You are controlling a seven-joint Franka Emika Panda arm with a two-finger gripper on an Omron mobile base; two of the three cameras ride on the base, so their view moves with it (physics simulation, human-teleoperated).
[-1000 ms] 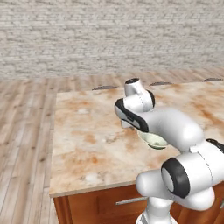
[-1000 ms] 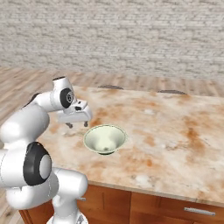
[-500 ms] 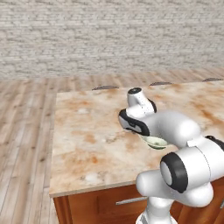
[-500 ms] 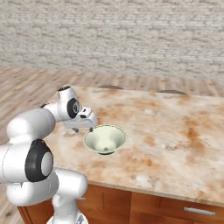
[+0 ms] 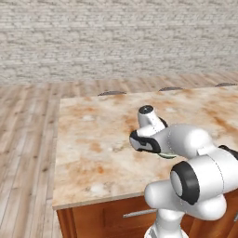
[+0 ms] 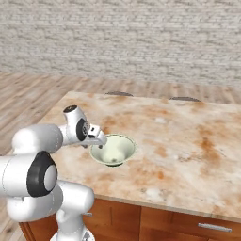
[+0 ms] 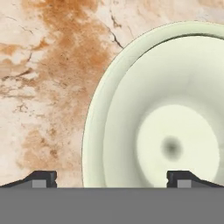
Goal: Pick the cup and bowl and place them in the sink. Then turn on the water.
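the bowl (image 6: 113, 150) sits on the marble countertop (image 6: 188, 136), toward the near-left part of the slab as seen from the right base view, a little back from the front edge. it is wide, round and shallow, a pale cream colour with a faint green cast, and its rim reads as a thin lighter ring around a smooth sloping wall. from the hand view the bowl (image 7: 166, 113) shows a broad flat lip, then a softer inner slope running down to a round paler floor with a small dim grey spot at its centre. it stands upright, mouth up, and looks empty. the gripper (image 6: 99, 137) hangs just over the bowl's left rim, with the white arm bent low across the counter. its fingers (image 7: 43, 178) are spread wide: in the hand view one dark tip stands over bare marble outside the rim and the other over the inside of the bowl, so the rim lies between them, and nothing is pinched. from the left base view the arm covers most of the bowl (image 5: 166, 155), leaving just a sliver of pale rim beneath the wrist. the counter is mottled beige and rust, over wooden cabinets (image 6: 141, 219).
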